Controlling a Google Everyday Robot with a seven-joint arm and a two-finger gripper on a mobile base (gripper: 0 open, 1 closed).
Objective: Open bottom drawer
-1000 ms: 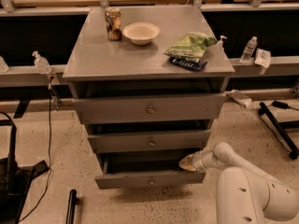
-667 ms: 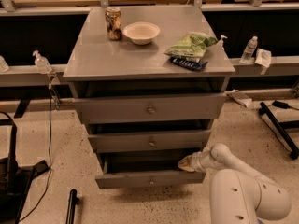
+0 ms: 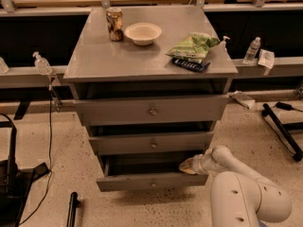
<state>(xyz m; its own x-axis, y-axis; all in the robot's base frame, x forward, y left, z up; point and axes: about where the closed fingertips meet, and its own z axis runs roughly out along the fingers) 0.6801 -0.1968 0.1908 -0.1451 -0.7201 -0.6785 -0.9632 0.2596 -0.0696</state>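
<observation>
Pincer (image 3: 189, 165) is seen low at the cabinet's right side, carried on a white arm (image 3: 246, 195) that enters from 5 o'clock, and it is tucked into the dark opening just above the right end of the bottom drawer (image 3: 142, 182). That drawer is found at the foot of the grey cabinet, partly pulled out, its flat front lying toward 8 o'clock from the pincer and its small round knob (image 3: 153, 184) set well to the left of it. Contact between pincer and drawer is suggested, and the pincer is shut, but whether anything is gripped cannot be told. The drawer's inside is hidden in darkness, and the arm's base is cut off by the lower edge. Directly above, at 11 o'clock from the pincer, the middle drawer (image 3: 151, 144) is seen, and over that the top drawer (image 3: 151, 110). On the worktop (image 3: 102, 60) a can (image 3: 114, 24) and a pale bowl (image 3: 142, 33) are placed just beside each other at 11 o'clock, with a green bag (image 3: 193, 45) resting on a dark flat object (image 3: 190, 65) toward 12 o'clock. A water bottle (image 3: 253, 50) is stood on the ledge beyond, at 3 o'clock from the bag.
</observation>
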